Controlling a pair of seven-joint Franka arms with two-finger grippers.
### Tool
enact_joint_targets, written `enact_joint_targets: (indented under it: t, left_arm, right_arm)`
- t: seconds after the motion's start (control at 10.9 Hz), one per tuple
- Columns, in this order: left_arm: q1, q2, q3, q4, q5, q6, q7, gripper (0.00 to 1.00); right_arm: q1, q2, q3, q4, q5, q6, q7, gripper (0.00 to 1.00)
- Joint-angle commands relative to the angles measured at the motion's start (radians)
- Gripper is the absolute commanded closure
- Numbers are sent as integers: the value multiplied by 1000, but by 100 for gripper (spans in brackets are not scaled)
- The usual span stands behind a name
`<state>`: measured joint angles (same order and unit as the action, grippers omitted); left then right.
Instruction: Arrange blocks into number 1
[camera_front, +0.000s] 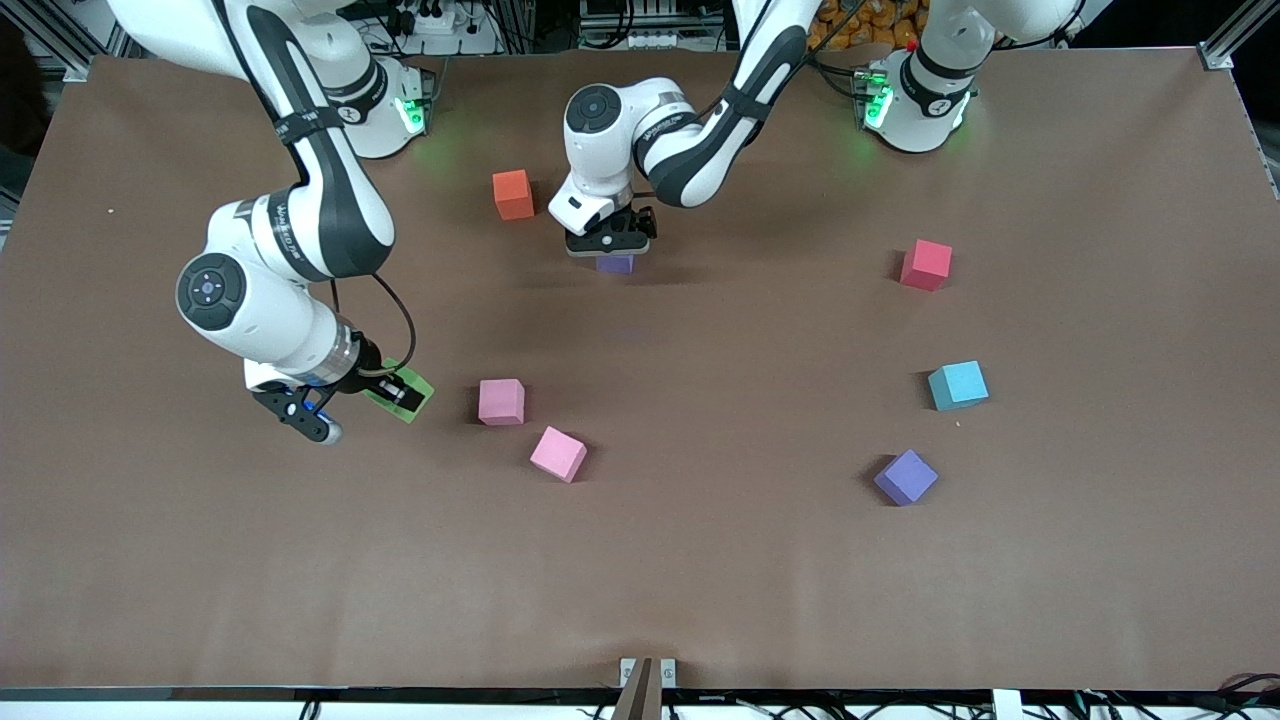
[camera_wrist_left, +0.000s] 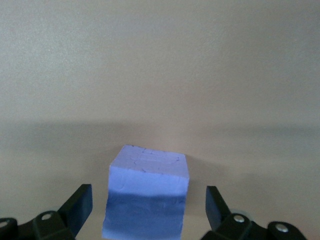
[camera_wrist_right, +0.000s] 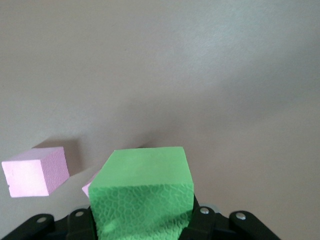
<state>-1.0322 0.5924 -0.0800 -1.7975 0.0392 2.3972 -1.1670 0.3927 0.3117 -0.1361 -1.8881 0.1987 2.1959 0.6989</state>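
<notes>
My right gripper (camera_front: 397, 388) is shut on the green block (camera_front: 403, 394), which is tilted, beside two pink blocks (camera_front: 501, 401) (camera_front: 558, 453). In the right wrist view the green block (camera_wrist_right: 145, 170) fills the gap between the fingers, with a pink block (camera_wrist_right: 35, 171) past it. My left gripper (camera_front: 612, 244) is low over a purple block (camera_front: 615, 264) near the table's middle. In the left wrist view its fingers (camera_wrist_left: 80, 202) stand open on either side of that purple block (camera_wrist_left: 148, 172), with a gap on each side. A cyan block (camera_front: 958, 385) and a second purple block (camera_front: 906, 477) lie toward the left arm's end.
An orange cube (camera_front: 513, 194) sits beside the left gripper, toward the right arm's base. A red cube (camera_front: 926, 264) lies toward the left arm's end, farther from the front camera than the cyan block. The brown table (camera_front: 700, 560) stretches bare along the front edge.
</notes>
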Motion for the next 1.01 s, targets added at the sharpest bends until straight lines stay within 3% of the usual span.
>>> enact_joint_targets:
  t: [0.0,0.27,0.55,0.91]
  left_arm:
    - [3,-34,12,9,27,-32,-51,0]
    - [36,-91,65,7,25,-134,-56,0]
    - [222,-100,66,13,27,-161,-45,0]
    - [481,-77,65,81,28,-190,-4,0]
  right_arm:
    - [49,-31,-7,-32,18,11,7,44]
    - [100,-74,-7,-68,13,7,-19,44]
    - [173,-88,-7,-105,10,4,-176,44]
    - [383,-83,-5,-109,15,11,37,45]
